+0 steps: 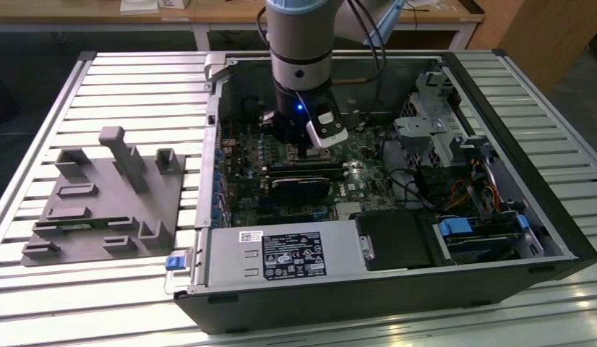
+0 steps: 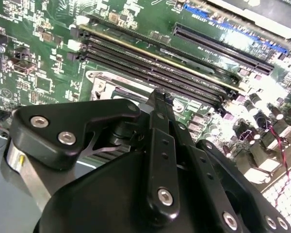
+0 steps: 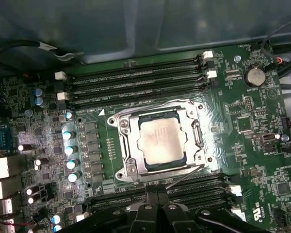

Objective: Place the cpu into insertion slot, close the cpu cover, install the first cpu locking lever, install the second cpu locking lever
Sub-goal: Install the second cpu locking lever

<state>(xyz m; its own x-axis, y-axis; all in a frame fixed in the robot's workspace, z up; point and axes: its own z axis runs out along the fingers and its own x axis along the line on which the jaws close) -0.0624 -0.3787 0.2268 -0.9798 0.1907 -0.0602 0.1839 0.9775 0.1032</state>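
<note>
The gripper [image 3: 157, 201] was seen at the near edge of the first wrist view, its black fingers [image 3: 157, 198] drawn together with nothing held between them, poised above the memory slots [image 3: 194, 191] just short of the insertion slot [image 3: 200, 138]. In the second wrist view the gripper [image 2: 158, 99] was likewise seen closed to a narrow tip over the green motherboard [image 2: 34, 58].

Just beyond the fingertips, the cpu [image 3: 158, 141] was found lying flat in the insertion slot, its dull silver top exposed. The cpu cover [image 3: 131, 160] was seen folded down around the chip, framing it. A thin locking lever [image 3: 184, 178] was seen slanting along the socket's near side, apparently unlatched.

Beyond the socket, a second bank of memory slots [image 3: 136, 82] was ranged.

In the exterior view, the arm [image 1: 301, 72] was seen reaching down into the open computer case [image 1: 530, 181], which lay on a slatted table [image 1: 134, 94].
</note>
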